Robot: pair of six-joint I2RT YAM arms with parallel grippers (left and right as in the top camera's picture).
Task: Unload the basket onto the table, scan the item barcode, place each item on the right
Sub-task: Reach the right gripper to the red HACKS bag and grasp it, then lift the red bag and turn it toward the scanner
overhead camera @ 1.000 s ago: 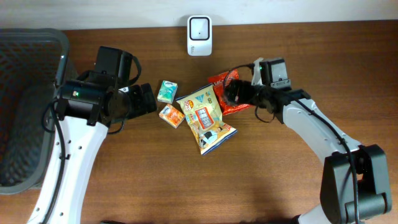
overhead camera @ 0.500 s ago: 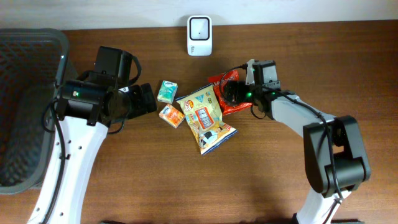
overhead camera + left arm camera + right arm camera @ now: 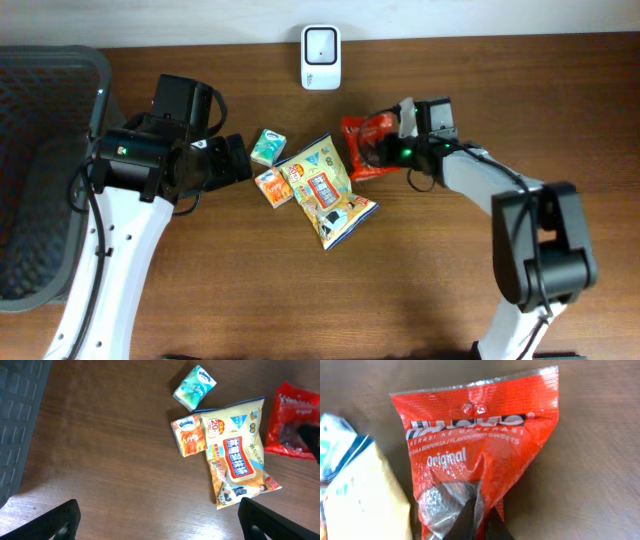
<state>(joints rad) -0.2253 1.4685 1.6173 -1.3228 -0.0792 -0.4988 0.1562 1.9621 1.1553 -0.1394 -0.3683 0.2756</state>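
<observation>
The right gripper (image 3: 479, 522) pinches a crinkled, glossy red foil sweets pouch (image 3: 480, 435); the left gripper (image 3: 159, 520) gapes wide over the grained brown wooden worktop (image 3: 100, 470).

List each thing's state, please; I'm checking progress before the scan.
red sweets bag: pinched by the right gripper, label up.
right gripper: shut on the red sweets bag.
left gripper: open, empty.
yellow snack bag: lying flat, free.
orange tissue pack: lying beside it, free.
teal tissue pack: lying free.
scanner: nothing held to it.
</observation>
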